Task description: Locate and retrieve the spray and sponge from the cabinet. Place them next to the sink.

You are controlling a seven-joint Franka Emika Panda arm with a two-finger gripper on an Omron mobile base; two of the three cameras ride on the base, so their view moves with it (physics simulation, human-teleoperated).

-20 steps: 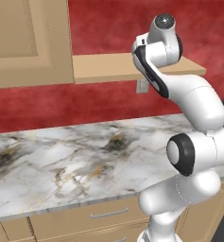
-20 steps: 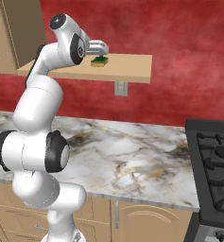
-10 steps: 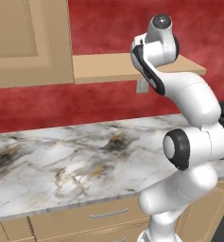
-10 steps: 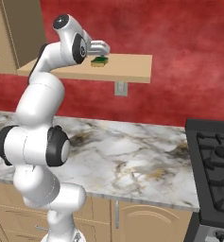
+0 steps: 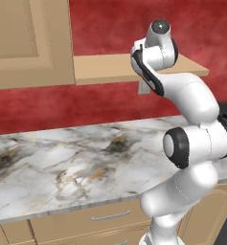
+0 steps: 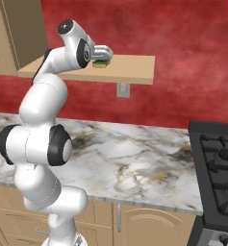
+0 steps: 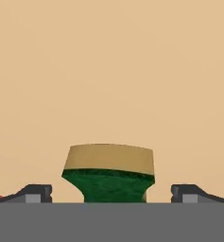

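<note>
A: Hand view first. Where is the sponge (image 7: 108, 172)?

B: Lying on the tan shelf board (image 7: 113, 71), between the two dark fingertips (image 7: 35, 193), which stand wide apart, one on either side and neither touching it.

A: So the gripper (image 7: 111, 194) is spread and holds nothing?

B: Right. In the right base view the gripper (image 6: 102, 56) sits just above the sponge (image 6: 101, 63) on the cabinet (image 6: 12, 29) shelf, over the marble counter (image 6: 134, 158).

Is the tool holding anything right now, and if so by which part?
Nothing is held. The tool is open, its fingertips apart on either side of the sponge on the shelf.
</note>
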